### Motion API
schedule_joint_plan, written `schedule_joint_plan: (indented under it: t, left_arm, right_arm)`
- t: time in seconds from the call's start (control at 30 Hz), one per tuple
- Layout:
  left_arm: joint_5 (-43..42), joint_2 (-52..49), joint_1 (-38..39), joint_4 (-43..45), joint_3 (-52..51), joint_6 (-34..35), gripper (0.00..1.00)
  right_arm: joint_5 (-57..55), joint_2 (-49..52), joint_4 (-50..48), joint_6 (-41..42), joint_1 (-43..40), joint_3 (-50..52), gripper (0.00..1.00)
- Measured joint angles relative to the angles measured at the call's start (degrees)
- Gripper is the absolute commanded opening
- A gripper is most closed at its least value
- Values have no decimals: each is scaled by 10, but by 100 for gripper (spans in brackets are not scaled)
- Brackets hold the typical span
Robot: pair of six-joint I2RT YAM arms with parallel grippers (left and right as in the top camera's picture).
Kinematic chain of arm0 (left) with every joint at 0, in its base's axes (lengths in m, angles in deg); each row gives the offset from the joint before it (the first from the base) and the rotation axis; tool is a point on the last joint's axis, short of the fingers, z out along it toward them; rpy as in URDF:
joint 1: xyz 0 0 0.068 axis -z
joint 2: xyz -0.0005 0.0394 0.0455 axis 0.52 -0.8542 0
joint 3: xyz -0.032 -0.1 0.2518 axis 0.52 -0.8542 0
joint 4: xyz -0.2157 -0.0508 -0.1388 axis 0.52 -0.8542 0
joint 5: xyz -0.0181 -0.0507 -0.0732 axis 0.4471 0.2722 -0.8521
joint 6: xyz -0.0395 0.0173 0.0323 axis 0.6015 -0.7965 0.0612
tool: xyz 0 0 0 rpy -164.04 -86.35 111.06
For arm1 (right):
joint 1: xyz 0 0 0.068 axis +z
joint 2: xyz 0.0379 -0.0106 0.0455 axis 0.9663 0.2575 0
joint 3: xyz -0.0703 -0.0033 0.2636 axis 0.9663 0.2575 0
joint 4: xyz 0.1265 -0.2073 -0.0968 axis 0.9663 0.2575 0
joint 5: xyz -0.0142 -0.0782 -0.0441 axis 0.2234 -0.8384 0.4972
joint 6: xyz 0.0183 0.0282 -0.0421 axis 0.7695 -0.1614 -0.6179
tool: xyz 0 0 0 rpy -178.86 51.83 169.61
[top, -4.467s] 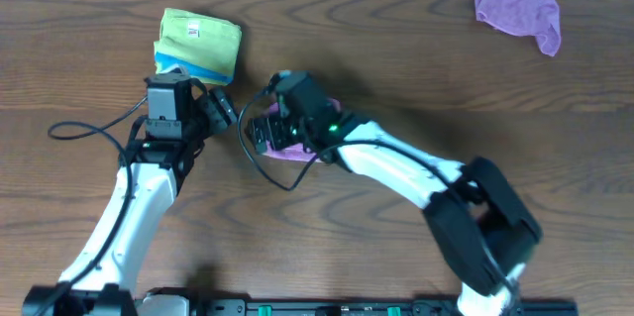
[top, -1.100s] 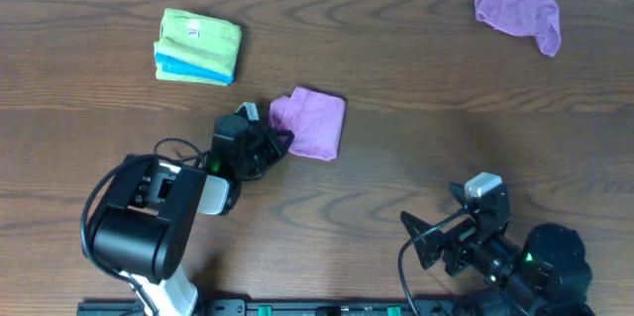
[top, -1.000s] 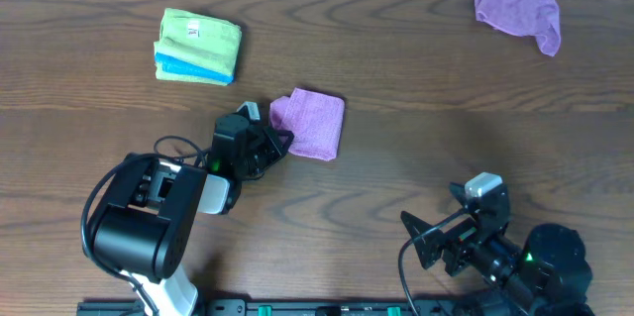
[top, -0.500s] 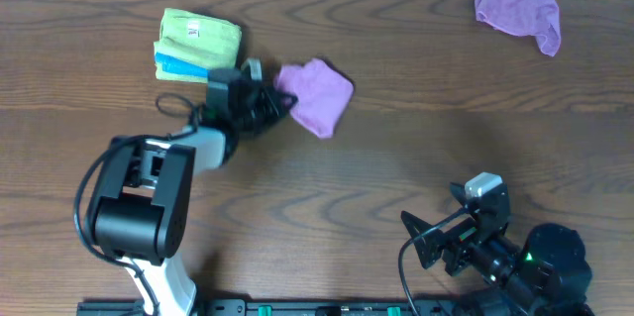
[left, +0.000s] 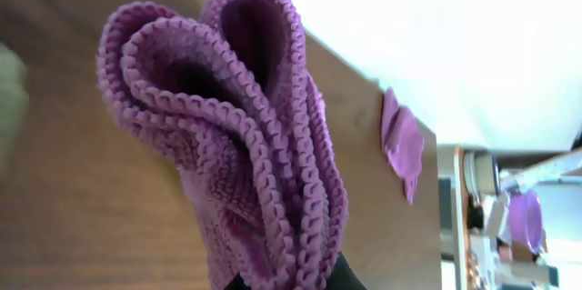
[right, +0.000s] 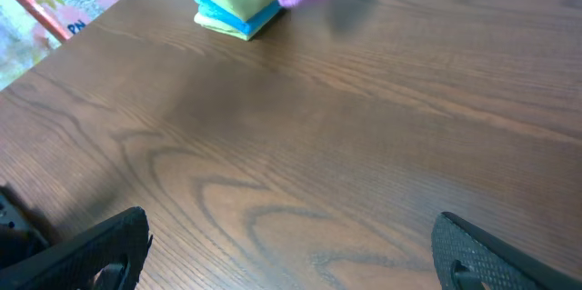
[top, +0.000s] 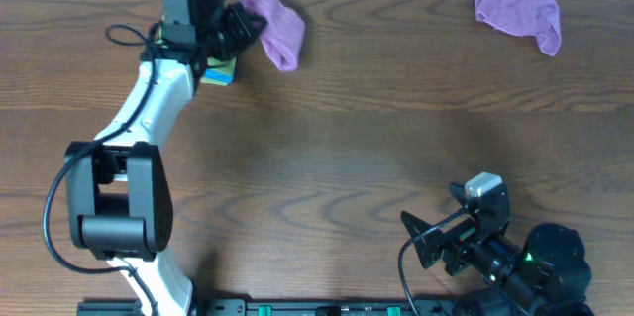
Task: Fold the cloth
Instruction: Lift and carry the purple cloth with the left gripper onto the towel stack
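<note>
My left gripper (top: 248, 27) is shut on a folded purple cloth (top: 277, 29), holding it off the table at the back left, just right of a green and blue stack of folded cloths (top: 222, 71). In the left wrist view the purple cloth (left: 236, 145) stands in the middle left of the frame with its looped folds standing up from the jaws, and my left gripper (left: 286, 283) shows only as dark tips at the bottom edge. My right gripper (top: 433, 242) rests open at the front right. In its own view my right gripper (right: 291, 263) has nothing between its fingers (right: 486, 254).
A second, crumpled purple cloth (top: 517, 7) lies at the back right corner, and this crumpled cloth (left: 401, 145) also shows in the left wrist view. The right wrist view shows the green and blue stack (right: 232, 4) far off. My left arm mostly covers that stack from overhead.
My left arm has swung the folded purple cloth from the table's middle to the back left and lifted it, beside the green and blue stack. The right arm has moved from the table's middle to the front right.
</note>
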Motion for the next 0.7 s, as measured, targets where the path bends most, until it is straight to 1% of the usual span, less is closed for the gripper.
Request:
schedule_joint_plan:
  t: [0.2, 0.43, 0.7]
  left_arm:
    - [4, 0, -49, -13, 7, -6, 6]
    - [-15, 0, -101, -32, 7, -22, 6]
    - [-39, 0, -117, -42, 7, -35, 6]
  right_arm:
    - [0, 0, 0, 0, 0, 0, 99]
    - [0, 0, 0, 0, 0, 0, 99]
    - [0, 0, 0, 0, 0, 0, 99]
